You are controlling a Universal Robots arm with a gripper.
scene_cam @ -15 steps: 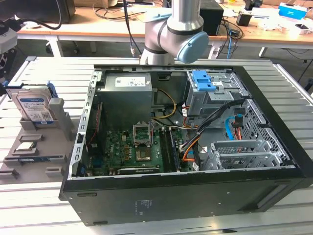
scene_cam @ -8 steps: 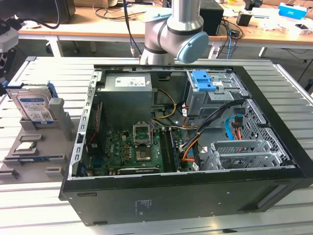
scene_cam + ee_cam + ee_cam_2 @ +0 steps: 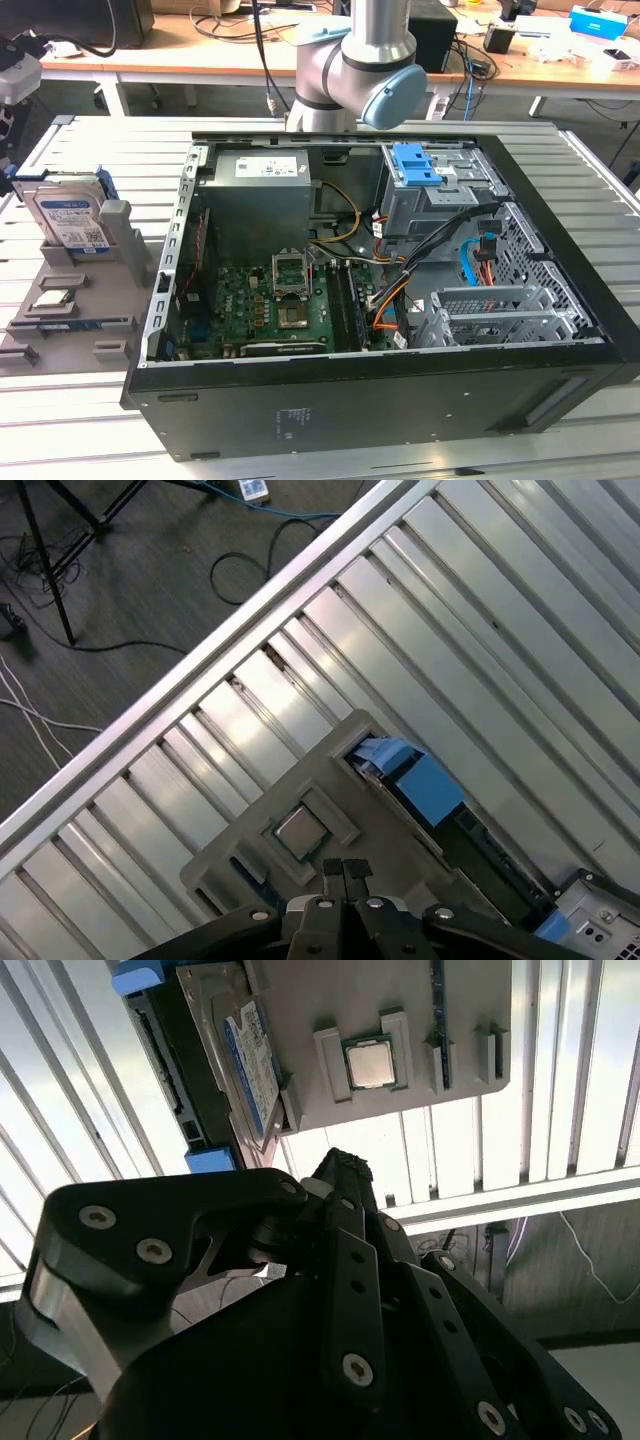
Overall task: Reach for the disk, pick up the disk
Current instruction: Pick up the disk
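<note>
1. The disk [image 3: 68, 215] stands on edge in the end slot of the grey holder [image 3: 100, 300]. It leans back, with its labelled face turned toward the rest of the holder.
2. The claw [image 3: 345, 868] hangs above the holder and touches nothing. In the first wrist view its two fingertips are pressed together, holding nothing.
3. The key relation: the claw's tips sit roughly over the processor chip [image 3: 300, 832] in the holder's middle. In my judgement the disk [image 3: 250, 1055] lies off to one side of the claw, toward the holder's end, and below it.
4. Long axis: in the second wrist view the disk shows nearly edge-on. Its length runs across the holder, square to the holder's row of slots.
5. Edges: the disk's upper long edge is free. Blue caddy pieces cap both of its short ends. A grey upright post of the holder stands just beside it.
6. Open room: bare slatted tabletop [image 3: 100, 140] lies beyond the holder's disk end. The open computer case [image 3: 400, 400] stands just beside the holder, on the exterior view's right, so that flank looks tighter.
</note>
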